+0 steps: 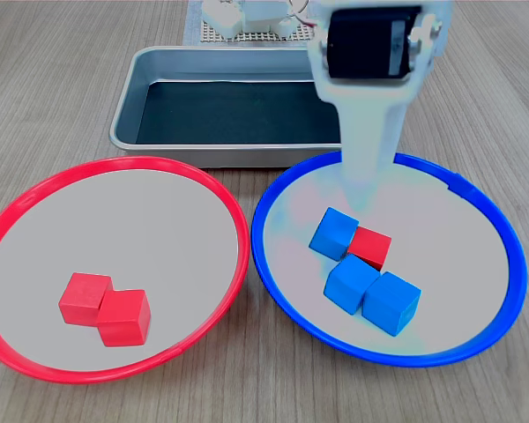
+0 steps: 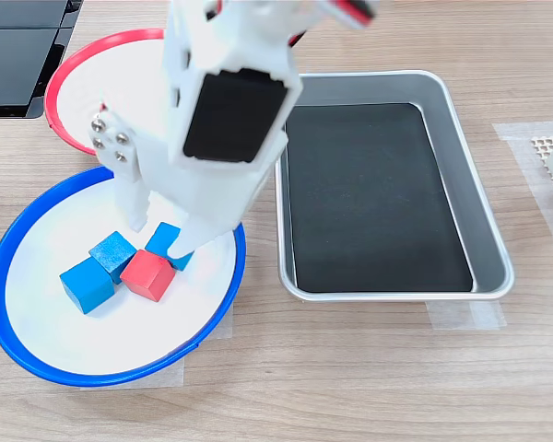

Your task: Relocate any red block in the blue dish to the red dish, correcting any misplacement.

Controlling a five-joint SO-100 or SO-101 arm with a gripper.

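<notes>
One red block (image 1: 371, 247) (image 2: 148, 274) lies in the blue dish (image 1: 458, 247) (image 2: 101, 341) among three blue cubes (image 1: 351, 284) (image 2: 112, 253), touching them. My white gripper (image 1: 361, 207) (image 2: 158, 237) reaches down into this dish, open, with its tips just above the far blue cube (image 1: 333, 233) (image 2: 169, 241) and close behind the red block. It holds nothing. The red dish (image 1: 115, 229) (image 2: 60, 74) holds two red cubes (image 1: 106, 308) in the first exterior view; in the second exterior view the arm hides most of it.
A rectangular metal tray (image 1: 238, 110) (image 2: 378, 184) with a dark floor stands behind the dishes in the first exterior view. A dark flat object (image 2: 18, 46) sits at the second exterior view's top left. The arm's base (image 1: 247, 22) is behind the tray.
</notes>
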